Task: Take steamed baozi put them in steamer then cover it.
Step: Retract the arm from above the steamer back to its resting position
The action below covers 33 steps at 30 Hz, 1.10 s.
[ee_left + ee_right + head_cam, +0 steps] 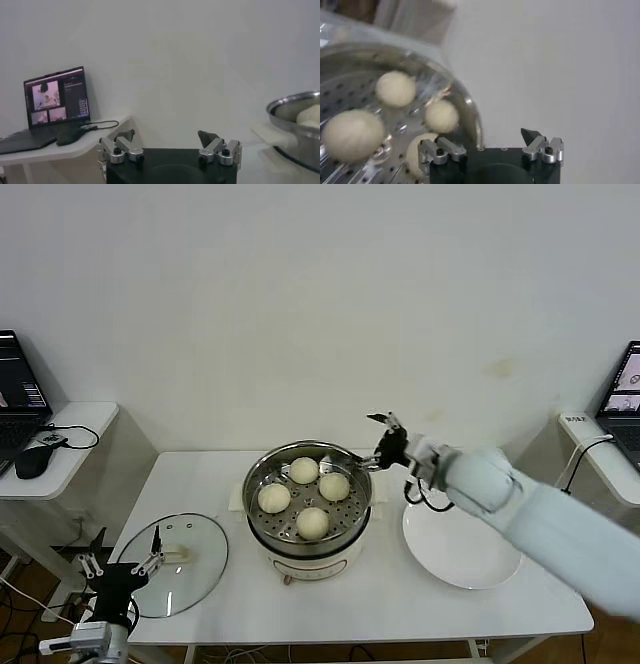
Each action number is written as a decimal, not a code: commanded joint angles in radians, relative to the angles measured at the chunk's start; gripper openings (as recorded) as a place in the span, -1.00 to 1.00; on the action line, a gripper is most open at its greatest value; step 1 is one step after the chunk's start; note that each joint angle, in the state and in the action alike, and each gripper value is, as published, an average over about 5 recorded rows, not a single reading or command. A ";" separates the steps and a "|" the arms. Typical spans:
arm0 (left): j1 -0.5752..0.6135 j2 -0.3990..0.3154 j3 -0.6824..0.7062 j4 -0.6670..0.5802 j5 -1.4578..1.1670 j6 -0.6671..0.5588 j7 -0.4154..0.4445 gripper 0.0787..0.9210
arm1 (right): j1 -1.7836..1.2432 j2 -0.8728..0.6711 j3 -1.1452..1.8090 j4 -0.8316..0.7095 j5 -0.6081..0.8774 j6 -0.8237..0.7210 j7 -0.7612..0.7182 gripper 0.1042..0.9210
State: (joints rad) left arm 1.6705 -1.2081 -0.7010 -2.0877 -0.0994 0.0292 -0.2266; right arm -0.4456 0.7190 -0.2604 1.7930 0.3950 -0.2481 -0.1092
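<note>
The steamer (pixel 262 484), a shiny steel pot on a white base, stands mid-table. Several cream-white baozi (pixel 313 523) lie on its perforated tray. The glass cover (pixel 200 579) with a white bar handle lies flat on the table to the left. My right gripper (pixel 372 438) is open and empty, just above the steamer's right rim. The right wrist view shows this gripper (pixel 485 141) over the rim (pixel 468 107), with baozi (pixel 395 88) on the tray. My left gripper (pixel 120 552) is open and empty, raised at the table's front left by the cover's edge. It also shows in the left wrist view (pixel 166 136).
A flat white plate (pixel 462 546) lies right of the steamer under my right arm. Side tables with laptops stand at the left (pixel 20 389) and right (pixel 625 399). The left wrist view shows a laptop (pixel 57 97) and the steamer's rim (pixel 292 102).
</note>
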 commanded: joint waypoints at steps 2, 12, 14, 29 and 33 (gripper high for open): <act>-0.057 0.040 -0.018 0.214 0.553 -0.106 -0.006 0.77 | -0.783 0.287 0.887 0.099 -0.207 0.301 0.012 0.76; -0.015 0.134 -0.044 0.371 1.154 -0.246 -0.091 0.77 | -1.020 0.506 1.153 0.148 -0.229 0.399 -0.026 0.76; 0.007 0.149 -0.040 0.381 1.210 -0.241 -0.094 0.77 | -1.039 0.521 1.182 0.149 -0.227 0.405 -0.025 0.76; -0.135 0.144 0.069 0.521 1.323 -0.201 -0.081 0.77 | -1.109 0.564 1.261 0.123 -0.222 0.445 -0.014 0.76; -0.212 0.155 0.083 0.560 1.319 -0.191 -0.069 0.77 | -1.119 0.569 1.260 0.130 -0.223 0.445 -0.014 0.76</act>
State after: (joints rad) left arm 1.6077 -1.0734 -0.6676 -1.6486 1.0993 -0.1598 -0.2999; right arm -1.4785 1.2423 0.9085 1.9155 0.1834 0.1664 -0.1207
